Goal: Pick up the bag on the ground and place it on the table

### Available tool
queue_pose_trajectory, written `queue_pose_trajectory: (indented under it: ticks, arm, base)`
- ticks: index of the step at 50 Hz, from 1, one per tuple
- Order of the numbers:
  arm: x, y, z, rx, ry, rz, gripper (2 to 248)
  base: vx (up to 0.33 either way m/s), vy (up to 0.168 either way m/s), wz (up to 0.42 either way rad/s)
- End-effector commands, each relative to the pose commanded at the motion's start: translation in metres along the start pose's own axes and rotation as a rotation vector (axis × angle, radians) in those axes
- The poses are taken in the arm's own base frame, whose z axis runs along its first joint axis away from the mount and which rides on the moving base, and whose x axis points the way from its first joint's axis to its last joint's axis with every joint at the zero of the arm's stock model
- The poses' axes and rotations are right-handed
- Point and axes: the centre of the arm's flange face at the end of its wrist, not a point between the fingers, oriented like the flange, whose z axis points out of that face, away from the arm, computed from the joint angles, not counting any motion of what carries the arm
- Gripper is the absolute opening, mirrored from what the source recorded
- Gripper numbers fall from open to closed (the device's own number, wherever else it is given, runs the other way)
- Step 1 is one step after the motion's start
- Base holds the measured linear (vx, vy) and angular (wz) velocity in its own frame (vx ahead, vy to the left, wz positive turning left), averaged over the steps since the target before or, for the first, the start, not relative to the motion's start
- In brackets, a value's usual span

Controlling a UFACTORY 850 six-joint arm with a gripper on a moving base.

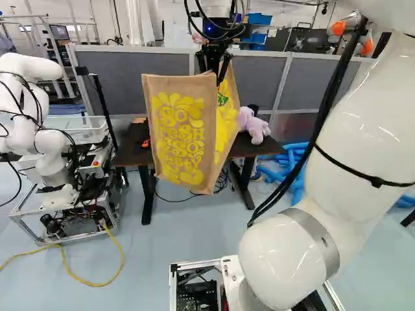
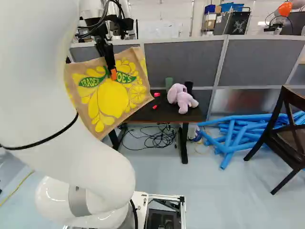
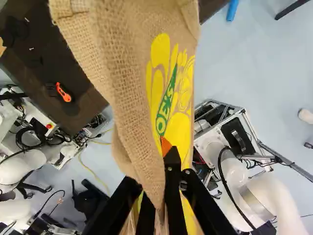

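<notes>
I have the tan burlap bag (image 1: 188,139) pinched by its fabric in my gripper (image 2: 113,74), hanging upright but a little tilted, its broad face printed with yellow fruit and leaves and green patches, another panel with yellow patterning. It hangs in the air, covering part of the table (image 1: 131,153) in both base views. That table stands level on the floor ahead of me, its flat top dark brown, its legs black.

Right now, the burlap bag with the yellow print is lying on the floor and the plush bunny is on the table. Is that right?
Not quite: the burlap bag is held up in the air by the gripper, as the left base view shows. The plush bunny is indeed on the table.
</notes>
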Motion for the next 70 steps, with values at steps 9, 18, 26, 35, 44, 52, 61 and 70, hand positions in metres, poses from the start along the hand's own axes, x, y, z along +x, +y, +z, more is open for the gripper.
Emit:
queue_pose_trajectory:
  ticks: [9,18,26,35,44,52,61,70]
  arm:
    - [0.000,0.000,0.000,0.000,0.000,0.000,22]
    - [0.000,0.000,0.000,0.000,0.000,0.000,22]
    - [0.000,0.000,0.000,0.000,0.000,0.000,22]
    - [0.000,0.000,0.000,0.000,0.000,0.000,22]
    - [0.003,-0.004,0.000,0.000,0.000,0.001,22]
    - [0.007,-0.008,0.000,0.000,0.000,0.001,22]
    - [0.010,-0.012,0.001,-0.002,0.004,0.000,22]
    - [0.015,-0.017,0.001,-0.008,0.013,-0.004,22]
  base:
    - [0.202,0.046,-0.016]
    - [0.211,0.058,-0.021]
    - [0.198,0.059,-0.023]
    - [0.180,0.036,-0.008]
    - [0.131,0.002,-0.002]
    - [0.023,-0.002,-0.003]
    - [-0.010,0.000,0.002]
    - [0.000,0.000,0.000]
